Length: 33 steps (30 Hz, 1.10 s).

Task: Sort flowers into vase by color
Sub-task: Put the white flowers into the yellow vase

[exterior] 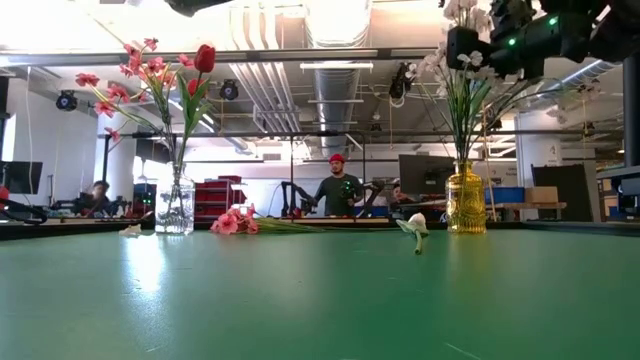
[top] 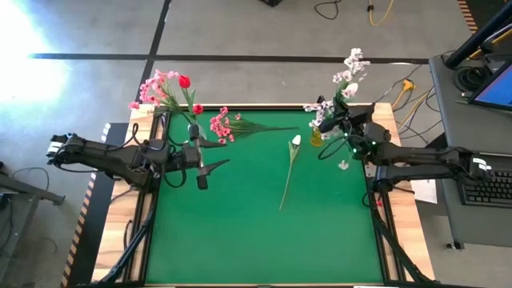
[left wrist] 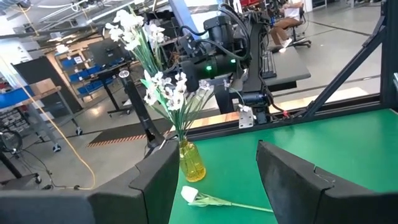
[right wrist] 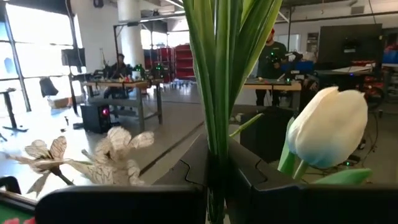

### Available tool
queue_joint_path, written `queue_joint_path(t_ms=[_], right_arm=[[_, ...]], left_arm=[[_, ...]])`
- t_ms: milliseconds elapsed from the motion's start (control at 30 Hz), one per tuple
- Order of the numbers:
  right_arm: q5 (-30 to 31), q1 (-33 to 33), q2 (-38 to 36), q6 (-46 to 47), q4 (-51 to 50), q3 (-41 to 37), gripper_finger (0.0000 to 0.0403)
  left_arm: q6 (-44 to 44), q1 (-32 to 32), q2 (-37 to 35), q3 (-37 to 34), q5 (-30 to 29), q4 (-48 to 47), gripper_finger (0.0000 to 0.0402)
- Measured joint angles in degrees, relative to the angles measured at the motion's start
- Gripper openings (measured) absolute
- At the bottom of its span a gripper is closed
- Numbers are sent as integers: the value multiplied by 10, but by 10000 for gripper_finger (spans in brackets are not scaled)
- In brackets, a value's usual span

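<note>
A yellow vase [top: 317, 136] [exterior: 465, 200] at the table's far right holds white blossom sprays and white tulip buds. My right gripper [top: 330, 122] [exterior: 470, 50] [right wrist: 216, 180] is above its mouth, shut on their green stems. A clear vase [exterior: 175, 205] at the far left holds red buds and pink sprays [top: 164, 90]. A pink spray [top: 224, 126] [exterior: 232, 222] and a white tulip [top: 292, 156] [left wrist: 199, 198] lie flat on the green mat. My left gripper [top: 218, 154] [left wrist: 217, 149] hovers open beside the pink spray, touching nothing. My right gripper pinches green stems [right wrist: 214, 143] of the white bunch between its two fingers, well above the yellow vase's mouth. It comes in roughly level from the table's right side, fingers across the stems. The stems stand upright, with their lower ends [exterior: 462, 150] running down into the vase.
One small white blossom [top: 342, 165] lies loose on the mat near the right arm. The mat's near part is bare green. People and workbenches [exterior: 335, 195] show in the room beyond the far edge.
</note>
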Motion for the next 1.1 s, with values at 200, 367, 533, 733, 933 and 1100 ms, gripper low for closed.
queue_joint_path(t_ms=[200,367,533,733,933,1100], right_arm=[[7,0,15,1,0,0,22],[7,0,26,7,0,0,22],[7,0,38,7,0,-2,22],[7,0,45,11,-4,-2,23],[7,1,38,21,-4,-2,28],[5,2,34,22,-6,-2,62]], left_arm=[[-1,0,0,0,0,-2,200],[-1,0,0,0,0,-2,200],[-1,0,0,0,0,-2,200],[-1,0,0,0,0,-2,200],[-1,0,0,0,0,-2,200],[-1,0,0,0,0,-2,200]])
